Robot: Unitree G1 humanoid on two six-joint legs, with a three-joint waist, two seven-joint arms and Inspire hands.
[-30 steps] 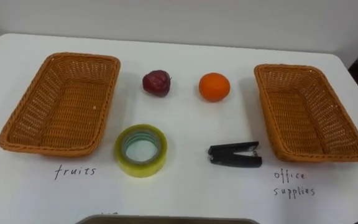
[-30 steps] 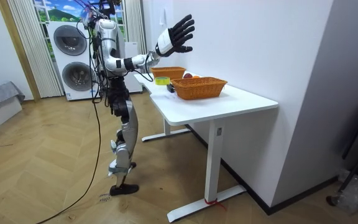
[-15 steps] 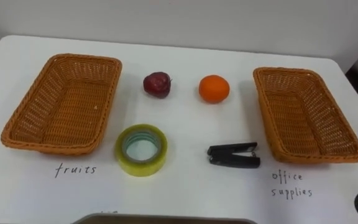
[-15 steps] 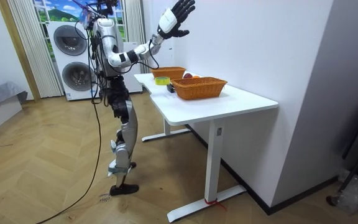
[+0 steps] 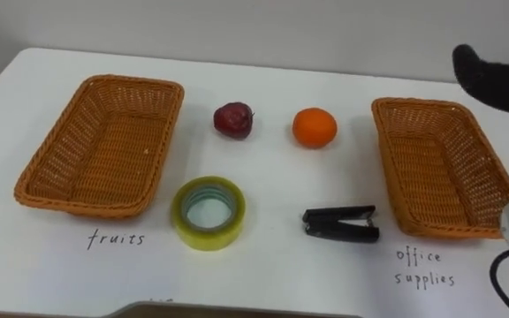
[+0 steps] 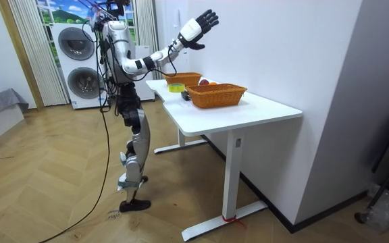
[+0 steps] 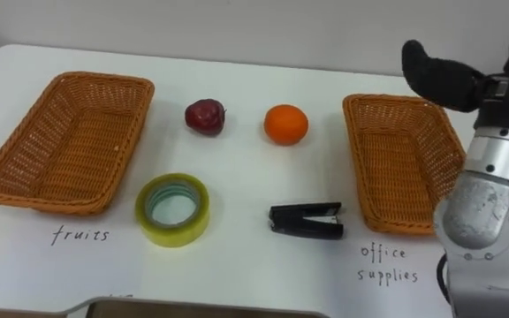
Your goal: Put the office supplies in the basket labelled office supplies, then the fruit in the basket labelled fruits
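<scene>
On the white table [image 5: 263,274] a dark red apple [image 5: 234,119] and an orange [image 5: 315,127] lie side by side at the middle back. In front of them are a yellow-green roll of tape [image 5: 208,212] and a black stapler [image 5: 341,223]. A wicker basket [image 5: 140,82] stands empty at the left, and a second empty one [image 5: 414,103] at the right. My right hand [image 7: 440,75] is raised high above the right basket, fingers spread and holding nothing, as the room view shows [image 6: 204,20].
Each basket has a handwritten label [image 5: 116,238] on the table in front of it. A wall runs close behind the table. In the room view I stand at the table's long front side, with stacked washing machines [image 6: 80,57] behind me.
My right arm went up and then swung forward over the table, so the hand now enters the eye views at the right. The head camera shifted slightly; the table's things did not move.
</scene>
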